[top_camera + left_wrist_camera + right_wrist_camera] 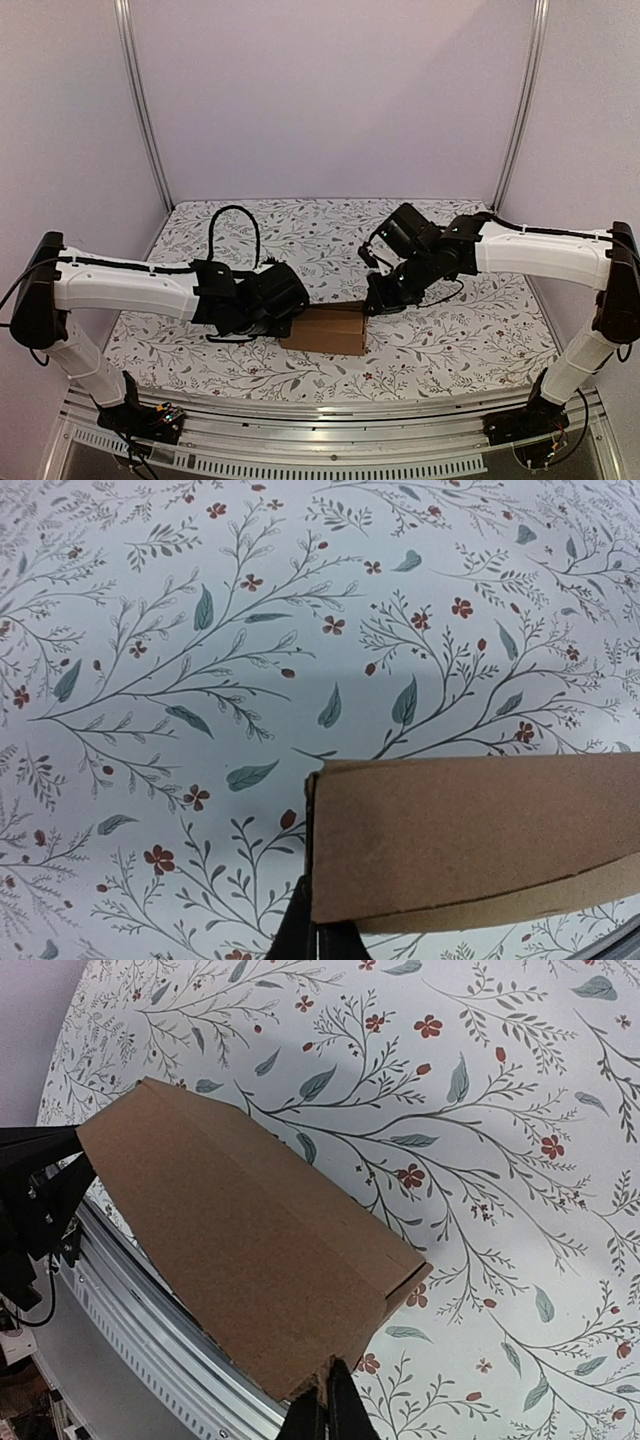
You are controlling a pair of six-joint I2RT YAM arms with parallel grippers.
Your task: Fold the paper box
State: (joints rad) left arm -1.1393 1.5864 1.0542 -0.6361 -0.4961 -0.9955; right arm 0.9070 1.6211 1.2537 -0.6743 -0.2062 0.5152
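Paper box (323, 332) was matt brown cardboard, finely fibrous. Table covering (470, 330) was a smooth printed sheet, low sheen. Arm shells (120, 285) were white semi-gloss plastic; front rail (330, 415) was bare ribbed metal

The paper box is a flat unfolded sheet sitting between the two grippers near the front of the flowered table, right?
Not a flat sheet: the right wrist view shows the paper box folded into a rectangular box with separate faces. It does sit between the left gripper and right gripper near the front of the flowered table.
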